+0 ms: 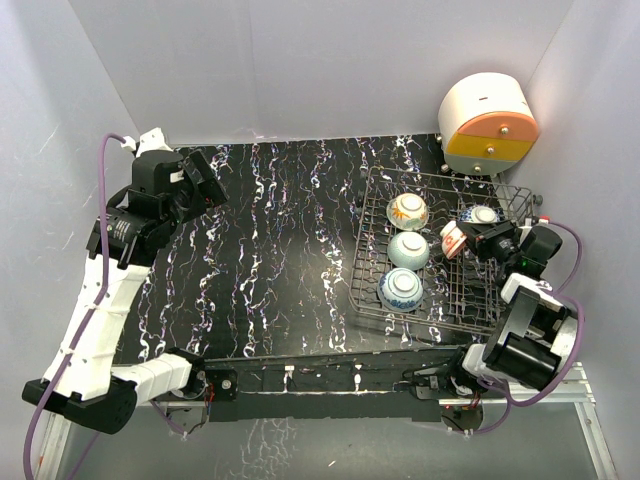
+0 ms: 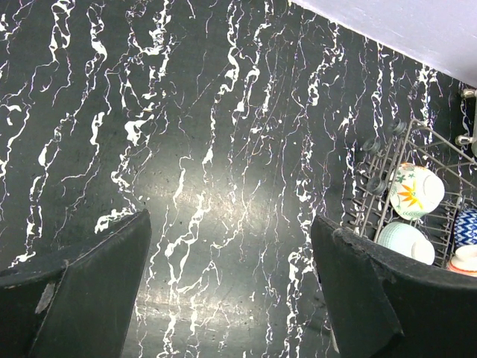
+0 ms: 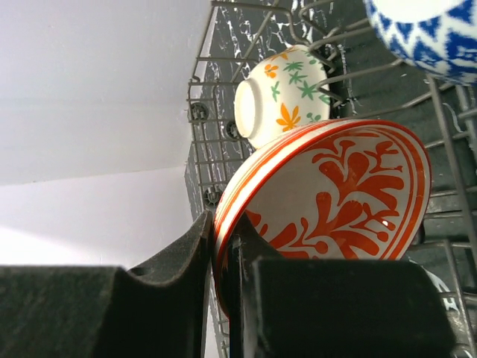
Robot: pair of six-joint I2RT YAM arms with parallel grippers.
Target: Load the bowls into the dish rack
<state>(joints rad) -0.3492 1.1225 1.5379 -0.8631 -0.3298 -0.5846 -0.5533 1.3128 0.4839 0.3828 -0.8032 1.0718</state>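
Note:
The grey wire dish rack [image 1: 372,262] stands on the right of the table. Down its left side sit three bowls: cream with an orange flower [image 1: 408,211], pale teal [image 1: 408,250] and blue patterned [image 1: 400,289]. Another bowl [image 1: 483,215] rests at the rack's far right. My right gripper [image 3: 222,246] is shut on the rim of the orange-red patterned bowl [image 3: 335,186], held on edge over the rack's right half [image 1: 453,240]. My left gripper [image 2: 231,287] hangs open above bare table on the left [image 1: 205,180], with nothing between its fingers.
A rounded white, orange and yellow drawer unit [image 1: 488,122] stands behind the rack at the back right. White walls close in the black marbled table [image 1: 280,250] on three sides. In the left wrist view the rack's corner [image 2: 387,179] lies to the right.

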